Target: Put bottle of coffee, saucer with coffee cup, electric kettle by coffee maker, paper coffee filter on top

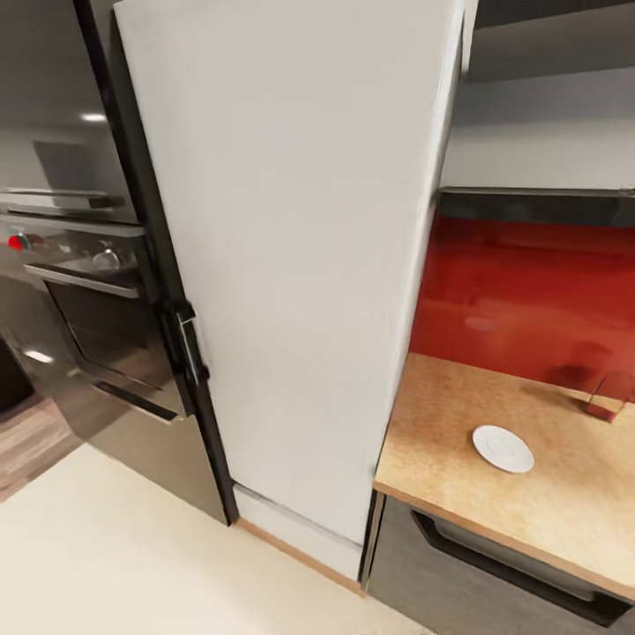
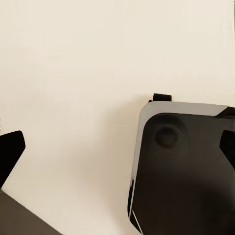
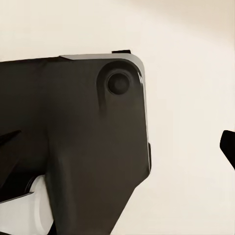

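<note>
In the head view the white saucer (image 1: 503,447) lies flat on the beige countertop (image 1: 441,423) at the right, with nothing on it. Above the red backsplash runs a thin dark grey kitchen shelf (image 1: 538,205), and its visible stretch carries nothing. The coffee maker, bottle of coffee, paper coffee filter, coffee cup and electric kettle are out of view. My left gripper (image 2: 117,147) is open, its black fingertips (image 2: 11,149) wide apart over pale floor. My right gripper (image 3: 117,147) is open too, with my dark base behind it.
A tall white panel (image 1: 300,265) stands at the centre, between a built-in oven (image 1: 97,309) at the left and the counter. A small red-brown object (image 1: 604,404) sits at the counter's far right. A grey drawer with a black handle (image 1: 520,573) lies under the counter. Cream floor (image 1: 132,564) spreads in front.
</note>
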